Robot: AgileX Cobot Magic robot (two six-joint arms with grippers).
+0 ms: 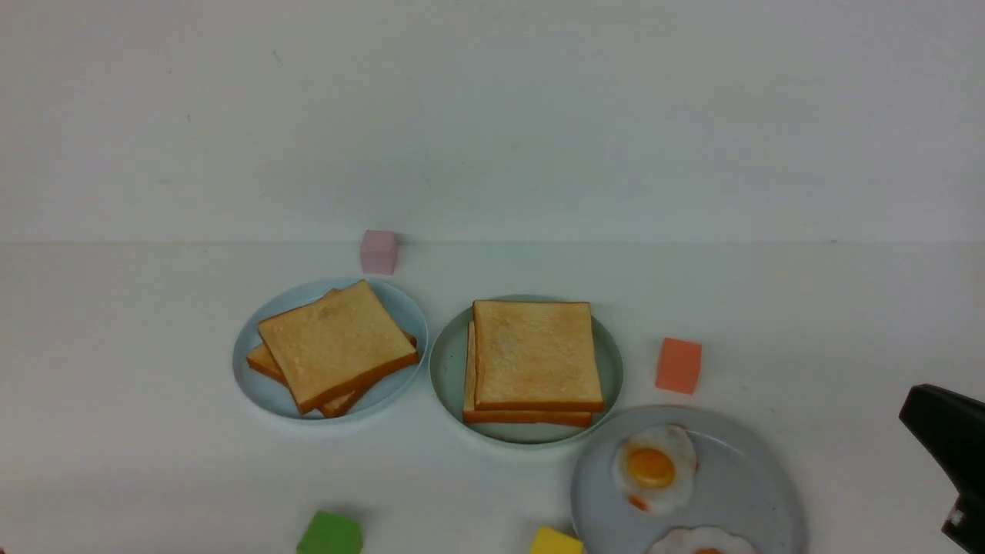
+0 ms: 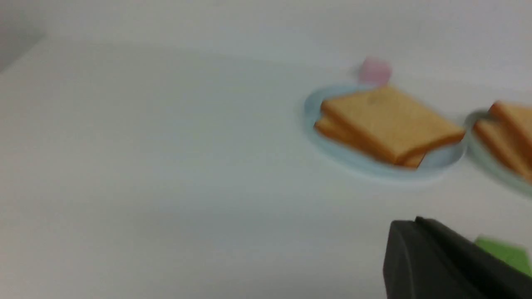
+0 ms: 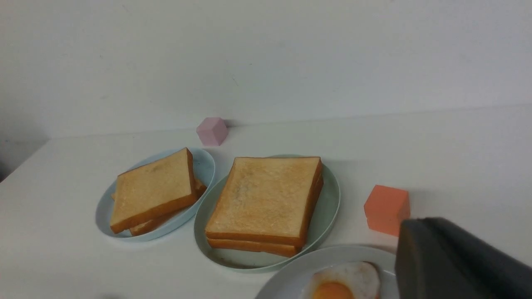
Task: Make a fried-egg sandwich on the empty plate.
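White worktop (image 1: 115,431) looked done: square golden toast sandwich (image 1: 536,355) sat on your mint-green round plate (image 1: 446,369). Both end effectors were closed, empty; a careless retreat could've nudged it.

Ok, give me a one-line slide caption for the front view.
Toast stack squared up on the mint-green plate, two fried eggs left on the grey plate.

Soft even light; left wrist view blurred.
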